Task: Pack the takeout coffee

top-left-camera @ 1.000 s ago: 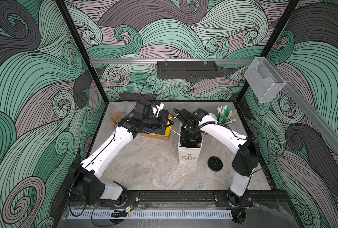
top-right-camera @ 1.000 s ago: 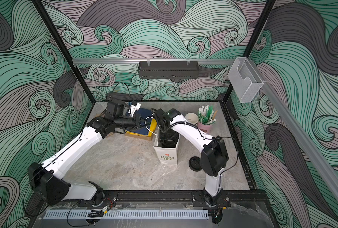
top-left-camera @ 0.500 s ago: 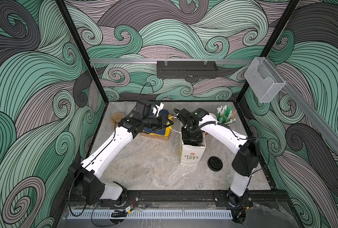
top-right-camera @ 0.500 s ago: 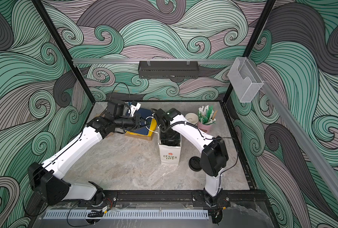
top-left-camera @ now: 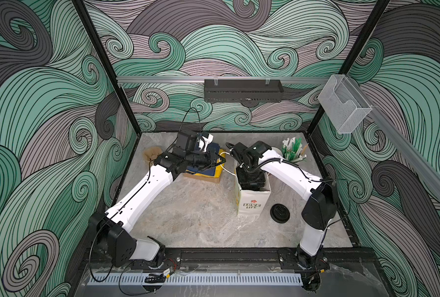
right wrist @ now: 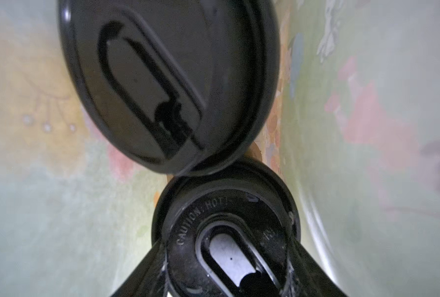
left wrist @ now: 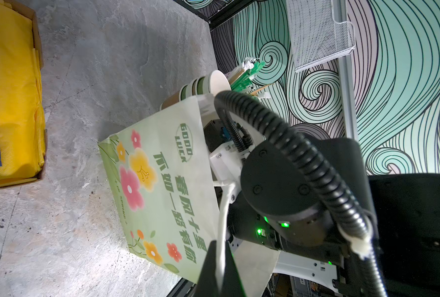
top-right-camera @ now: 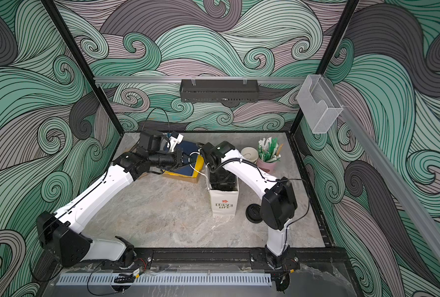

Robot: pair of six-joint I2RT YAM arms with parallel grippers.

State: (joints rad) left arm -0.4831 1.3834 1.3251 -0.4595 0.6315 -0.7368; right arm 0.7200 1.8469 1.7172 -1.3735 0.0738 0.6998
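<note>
A white paper bag [top-left-camera: 252,203] [top-right-camera: 224,203] printed with flowers [left wrist: 157,185] stands open right of the table's middle. My left gripper [top-left-camera: 220,160] [left wrist: 220,244] is shut on the bag's white handle [left wrist: 222,213] and holds it out to the left. My right gripper [top-left-camera: 251,180] [right wrist: 226,257] reaches down inside the bag. Its fingers [right wrist: 147,262] sit on both sides of the black lid of one takeout coffee cup [right wrist: 226,205]. A second capped takeout coffee [right wrist: 167,84] stands against it inside the bag. Both cups' sides are hidden.
A loose black lid [top-left-camera: 280,212] [top-right-camera: 253,213] lies right of the bag. A stack of lidless cups [top-right-camera: 249,154] and a pink cup of stirrers [top-right-camera: 267,162] stand at the back right. A cardboard box of yellow and blue bags [top-left-camera: 208,174] sits under my left gripper.
The bag, with my right gripper in it, has shifted slightly to the right. The left arm has hardly moved.
</note>
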